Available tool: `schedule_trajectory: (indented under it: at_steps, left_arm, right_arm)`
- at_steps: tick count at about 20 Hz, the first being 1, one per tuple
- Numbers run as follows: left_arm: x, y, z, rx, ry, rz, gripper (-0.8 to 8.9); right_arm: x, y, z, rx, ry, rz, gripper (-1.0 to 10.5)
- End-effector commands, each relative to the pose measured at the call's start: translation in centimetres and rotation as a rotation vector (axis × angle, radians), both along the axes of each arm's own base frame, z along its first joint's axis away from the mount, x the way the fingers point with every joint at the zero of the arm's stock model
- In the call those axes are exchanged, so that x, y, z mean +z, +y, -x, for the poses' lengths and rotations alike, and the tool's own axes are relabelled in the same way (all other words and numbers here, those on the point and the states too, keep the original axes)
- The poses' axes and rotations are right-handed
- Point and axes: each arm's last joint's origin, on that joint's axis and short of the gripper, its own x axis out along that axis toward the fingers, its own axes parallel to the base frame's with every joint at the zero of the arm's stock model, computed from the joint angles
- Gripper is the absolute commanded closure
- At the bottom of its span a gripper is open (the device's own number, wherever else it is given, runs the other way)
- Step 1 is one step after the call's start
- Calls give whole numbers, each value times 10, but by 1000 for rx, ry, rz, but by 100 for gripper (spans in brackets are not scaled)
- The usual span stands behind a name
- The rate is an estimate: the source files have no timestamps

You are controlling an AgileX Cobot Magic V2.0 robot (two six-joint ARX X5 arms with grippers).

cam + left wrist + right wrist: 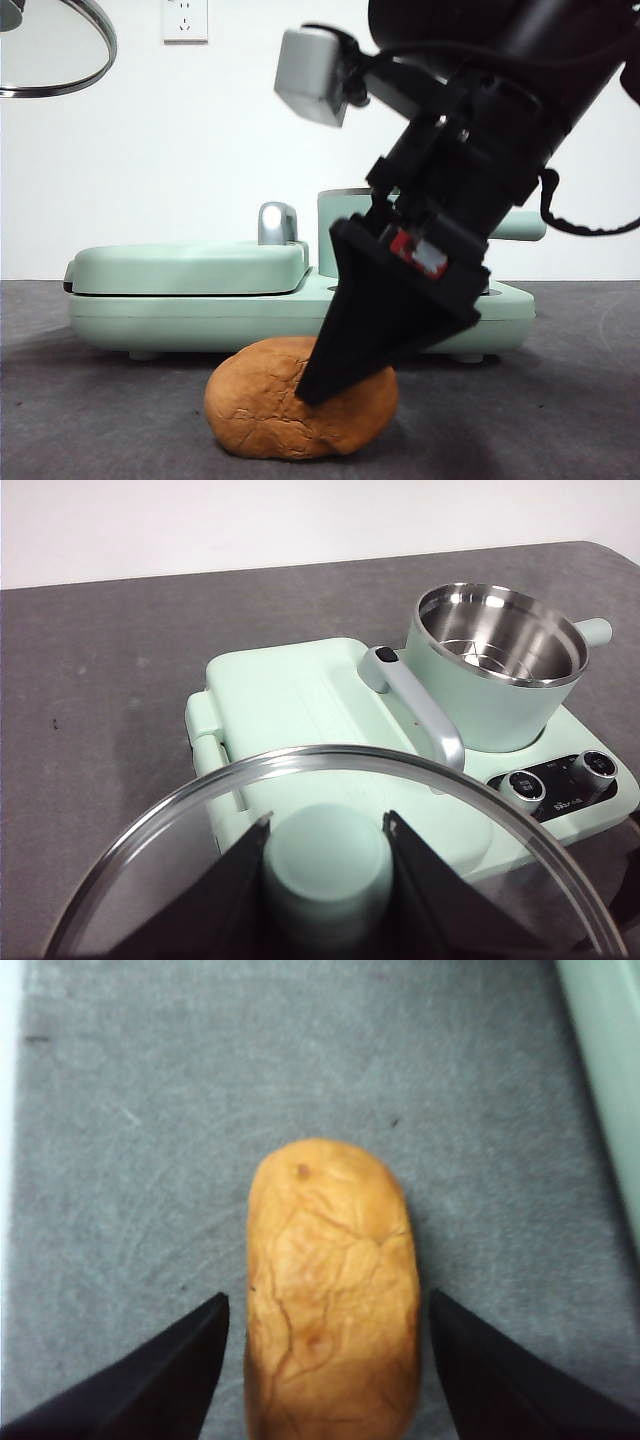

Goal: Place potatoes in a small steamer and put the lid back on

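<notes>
Orange-brown potato (pixel 332 1290) lies on the worktop (pixel 120 1160) between the right gripper's (pixel 330 1360) wide jaws; left gripper (pixel 327 870) holds the lid (pixel 200 800) by its knob, leaving the steamer (pixel 495 670) open.

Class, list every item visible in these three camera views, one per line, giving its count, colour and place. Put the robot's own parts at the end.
potato: one, orange-brown with cracked skin, on the grey table in front of the cooker base.
small steamer: one, mint green with a steel rim and inside, uncovered, standing on the cooker base.
lid: one, clear glass with a steel rim and mint-green knob, held up in the air.
grill plate: one, mint green, closed, beside the steamer on the same base.
control knobs: two, silver, on the base's front panel.
wall socket: one, white, on the wall.
table: one, dark grey.
left gripper: black, shut on the lid's knob.
right gripper: black, jaws open on either side of the potato.
</notes>
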Motion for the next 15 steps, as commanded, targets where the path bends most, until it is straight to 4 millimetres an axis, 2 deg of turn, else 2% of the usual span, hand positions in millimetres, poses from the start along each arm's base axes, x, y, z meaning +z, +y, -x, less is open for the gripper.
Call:
schedule_trajectory:
  at_steps: [1,4,6,8,11,15]
  left_arm:
    - [7,0,1,1,-45,15,804]
    - [7,0,1,0,-45,13,804]
    - [7,0,0,0,-44,13,804]
    - [7,0,1,0,-44,13,804]
    - [7,0,0,0,-43,13,804]
    - [7,0,0,0,-43,13,804]
  right_arm:
    - [0,6,-1,13,-5,-1,636]
    - [0,7,0,5,8,-5,750]
    - [1,8,0,-36,57,-26,766]
    - [11,7,2,-93,113,-58,766]
    - [46,-1,6,-173,126,-74,766]
    - [114,-18,6,-396,128,-68,766]
